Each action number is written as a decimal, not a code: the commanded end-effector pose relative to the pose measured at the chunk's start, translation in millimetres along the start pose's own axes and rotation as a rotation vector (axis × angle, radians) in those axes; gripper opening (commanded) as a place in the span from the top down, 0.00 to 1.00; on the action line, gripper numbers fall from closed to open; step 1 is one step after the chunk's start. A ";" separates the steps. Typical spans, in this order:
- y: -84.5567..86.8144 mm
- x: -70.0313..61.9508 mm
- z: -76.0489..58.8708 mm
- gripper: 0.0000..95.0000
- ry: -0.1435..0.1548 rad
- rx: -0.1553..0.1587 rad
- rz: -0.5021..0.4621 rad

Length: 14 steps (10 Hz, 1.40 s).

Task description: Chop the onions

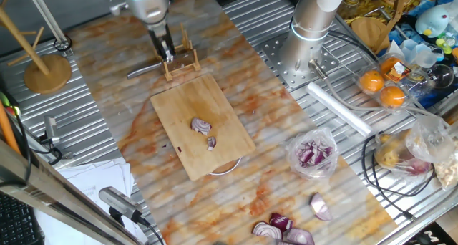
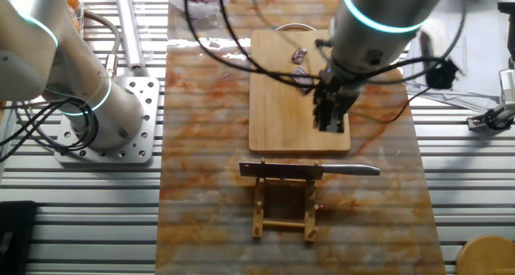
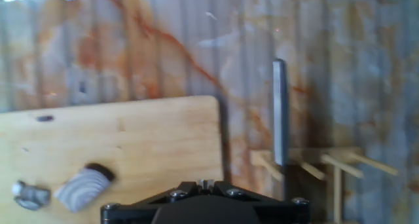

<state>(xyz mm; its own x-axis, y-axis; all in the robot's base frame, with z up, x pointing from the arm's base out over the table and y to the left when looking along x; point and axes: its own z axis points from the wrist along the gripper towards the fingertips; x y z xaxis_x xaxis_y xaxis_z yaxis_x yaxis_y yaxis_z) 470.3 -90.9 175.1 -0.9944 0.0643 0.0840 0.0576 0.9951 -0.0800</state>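
Desk (image 1: 300, 195): marbled orange-white top.
Cutting board (image 1: 179, 119): bamboo, mid-desk.
Knife rack (image 2: 284, 207): wooden, just off the board's end; carries the knife (image 2: 338, 170) standing on its edge across it.
Tool (image 1: 166, 54): hangs above the rack and knife; its fingers are together.
Onions (image 1: 202, 126): one purple-skinned wedge with a smaller piece (image 1: 211, 142) beside it, on the board, well apart from the tool.

Cutting board (image 1: 187, 105) with onion pieces before the gripper (image 1: 167, 54); knife (image 2: 310, 170) (racked) probably just behind.
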 end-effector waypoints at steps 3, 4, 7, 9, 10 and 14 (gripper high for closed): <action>-31.0 12.5 18.1 0.80 -0.009 -0.009 0.017; -34.1 12.5 24.6 0.80 -0.025 -0.011 0.014; -35.5 12.2 32.1 0.60 -0.027 -0.012 -0.001; -35.3 12.6 41.7 0.60 -0.027 -0.008 -0.009; -35.7 13.0 48.0 0.60 -0.028 -0.004 -0.012; -38.5 16.3 77.0 0.80 -0.038 0.010 -0.026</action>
<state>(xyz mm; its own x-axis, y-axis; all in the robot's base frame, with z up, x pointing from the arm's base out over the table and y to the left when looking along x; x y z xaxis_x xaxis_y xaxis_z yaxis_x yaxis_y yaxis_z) 444.7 -133.4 100.4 -0.9984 0.0341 0.0453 0.0299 0.9954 -0.0909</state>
